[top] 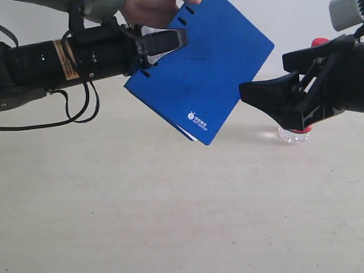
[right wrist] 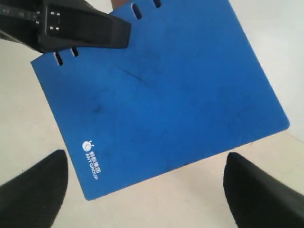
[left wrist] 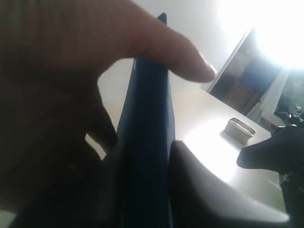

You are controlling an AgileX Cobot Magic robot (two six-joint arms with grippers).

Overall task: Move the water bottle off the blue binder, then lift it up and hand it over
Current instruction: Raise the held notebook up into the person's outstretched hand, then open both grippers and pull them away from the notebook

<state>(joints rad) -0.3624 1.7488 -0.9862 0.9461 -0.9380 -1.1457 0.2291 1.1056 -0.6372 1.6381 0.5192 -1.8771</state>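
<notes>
The blue binder hangs tilted in the air, white logo at its low corner. My left gripper is shut on its holed spine edge, and a person's hand holds the same edge from above. The left wrist view shows the binder edge-on between my fingers, with a thumb on it. My right gripper is open, level with the binder's right side and apart from it. In the right wrist view the binder fills the frame ahead of the right gripper. The water bottle's red cap and clear base show behind the right gripper.
The pale table spreads below both arms. A black cable loops down from the left arm. A small pale object lies on the table in the left wrist view, and I cannot tell what it is.
</notes>
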